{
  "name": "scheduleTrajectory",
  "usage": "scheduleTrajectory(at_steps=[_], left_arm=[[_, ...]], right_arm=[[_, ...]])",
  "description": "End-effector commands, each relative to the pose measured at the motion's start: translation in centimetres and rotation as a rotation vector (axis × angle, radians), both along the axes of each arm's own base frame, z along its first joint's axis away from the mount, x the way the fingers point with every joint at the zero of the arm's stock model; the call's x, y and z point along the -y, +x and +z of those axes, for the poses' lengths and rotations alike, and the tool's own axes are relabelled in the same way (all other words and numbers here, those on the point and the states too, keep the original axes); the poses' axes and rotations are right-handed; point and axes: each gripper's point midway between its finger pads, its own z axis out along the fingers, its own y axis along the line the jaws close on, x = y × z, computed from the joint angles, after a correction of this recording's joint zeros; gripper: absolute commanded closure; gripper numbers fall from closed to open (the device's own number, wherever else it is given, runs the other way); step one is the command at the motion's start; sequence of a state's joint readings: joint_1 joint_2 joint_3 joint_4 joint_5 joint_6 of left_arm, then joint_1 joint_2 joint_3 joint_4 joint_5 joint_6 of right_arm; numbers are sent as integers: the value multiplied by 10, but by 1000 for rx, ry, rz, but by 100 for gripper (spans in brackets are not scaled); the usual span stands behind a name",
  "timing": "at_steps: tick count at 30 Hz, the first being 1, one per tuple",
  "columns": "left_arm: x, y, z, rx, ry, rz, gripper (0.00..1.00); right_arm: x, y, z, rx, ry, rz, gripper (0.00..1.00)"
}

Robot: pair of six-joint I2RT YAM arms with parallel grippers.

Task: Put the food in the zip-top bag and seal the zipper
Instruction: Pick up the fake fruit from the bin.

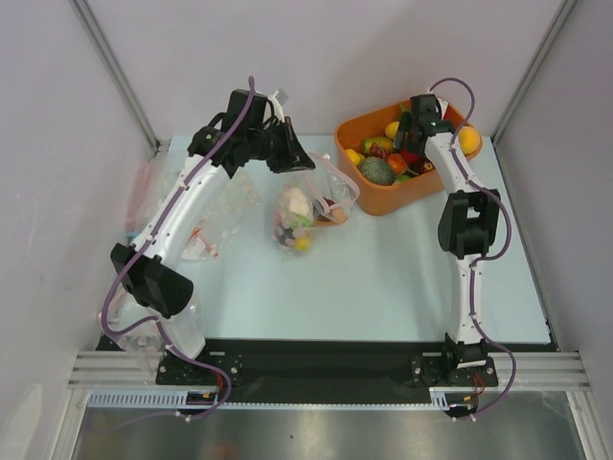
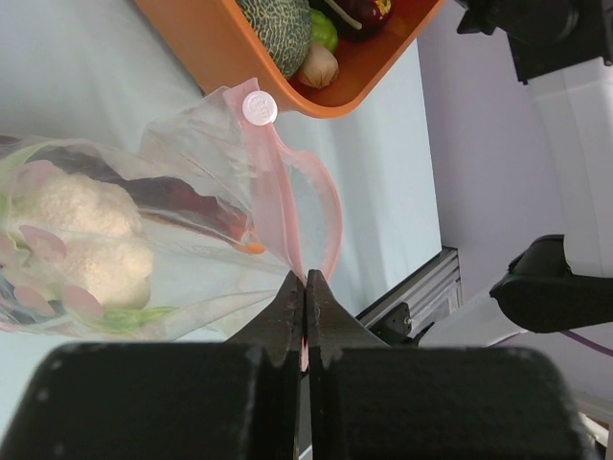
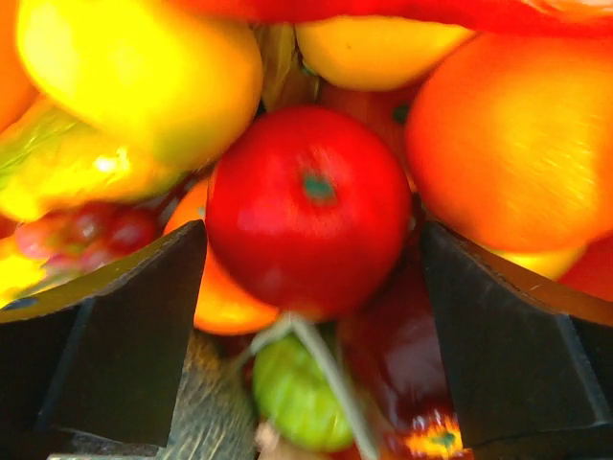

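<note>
The clear zip-top bag (image 1: 305, 213) lies mid-table with several toy foods inside, a white cauliflower (image 2: 81, 235) among them. Its pink zipper strip (image 2: 278, 206) stands open in a loop, with a white slider (image 2: 259, 107) at one end. My left gripper (image 2: 306, 280) is shut on the pink mouth edge of the bag; it shows in the top view (image 1: 287, 153) too. My right gripper (image 3: 311, 287) is open, down inside the orange tub (image 1: 356, 149), its fingers either side of a red toy apple (image 3: 306, 206). Yellow, orange and green fruits crowd around it.
The orange tub stands at the back right, close to the bag's mouth. Crumpled clear plastic (image 1: 206, 235) lies at the left under my left arm. Walls close in at the back and both sides.
</note>
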State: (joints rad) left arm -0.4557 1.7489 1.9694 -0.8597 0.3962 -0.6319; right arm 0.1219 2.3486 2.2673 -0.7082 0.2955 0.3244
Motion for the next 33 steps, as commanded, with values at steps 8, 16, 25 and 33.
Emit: scheduleTrajectory(at_steps=[8, 16, 25, 33], left_arm=[[8, -1, 23, 49, -51, -13, 100], [13, 3, 21, 39, -68, -11, 100], [16, 5, 25, 33, -72, -26, 100], [19, 1, 31, 25, -99, -38, 100]], right_arm=[[-3, 7, 51, 137, 14, 2, 44], [-66, -59, 138, 249, 270, 298, 53], [-144, -168, 182, 323, 440, 723, 55], [-201, -252, 214, 363, 554, 978, 57]])
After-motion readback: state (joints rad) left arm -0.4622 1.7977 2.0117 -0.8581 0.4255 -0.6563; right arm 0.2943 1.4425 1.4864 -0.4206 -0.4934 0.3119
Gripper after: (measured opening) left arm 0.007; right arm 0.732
